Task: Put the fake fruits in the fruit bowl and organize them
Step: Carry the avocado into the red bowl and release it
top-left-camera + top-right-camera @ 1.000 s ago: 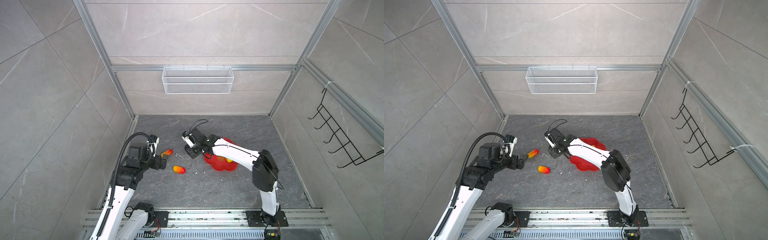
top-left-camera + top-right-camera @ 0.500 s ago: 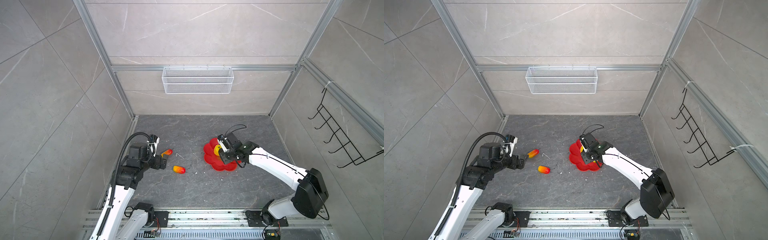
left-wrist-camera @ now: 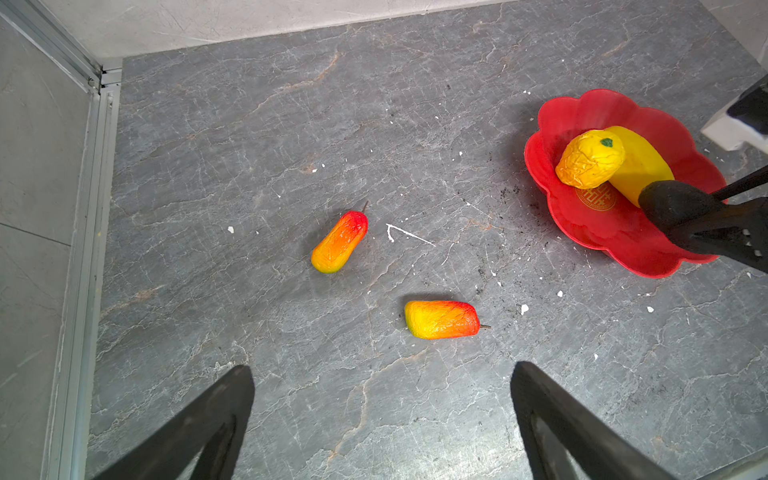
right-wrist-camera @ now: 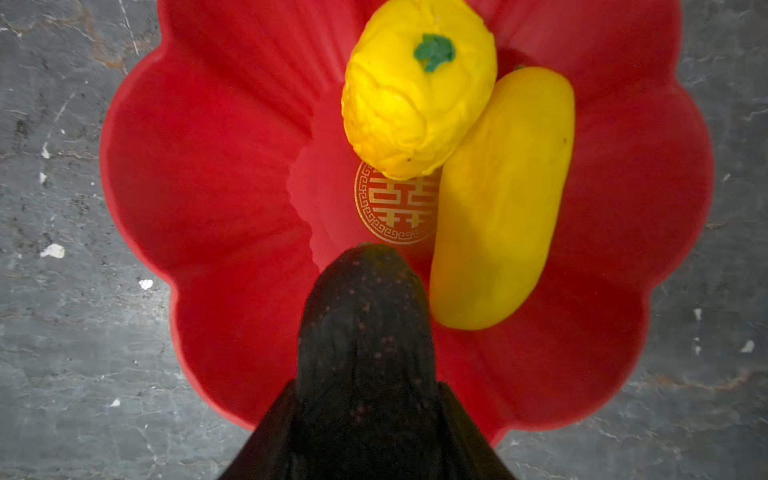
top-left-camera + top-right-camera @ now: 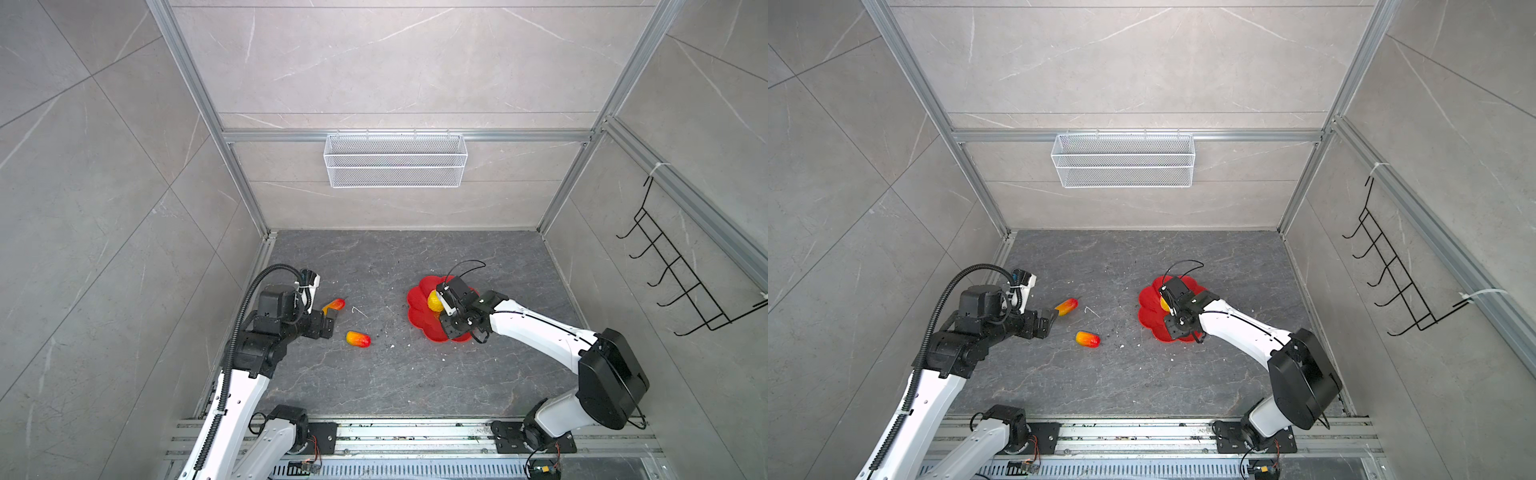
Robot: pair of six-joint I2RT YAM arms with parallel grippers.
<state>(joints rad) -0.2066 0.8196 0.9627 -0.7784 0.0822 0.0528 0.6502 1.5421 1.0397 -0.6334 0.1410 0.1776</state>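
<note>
So the fruit bowl (image 5: 417, 320) sits right of centre on the worktop (image 5: 374, 386), with the round fruit (image 4: 415, 95) and long fruit (image 4: 503, 199) in it, touching side by side. Oval fruit (image 4: 365, 316) is over the bowl, in the right end effector (image 4: 365, 390). Far oblong fruit (image 5: 333, 305) and near oblong fruit (image 5: 358, 339) lie on the worktop to its left, apart.

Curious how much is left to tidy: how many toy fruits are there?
5. A round yellow one and a long yellow one lie in the red bowl; a dark one is gripped by the right gripper over it; two red-orange ones lie on the floor. None seems hidden.
</note>
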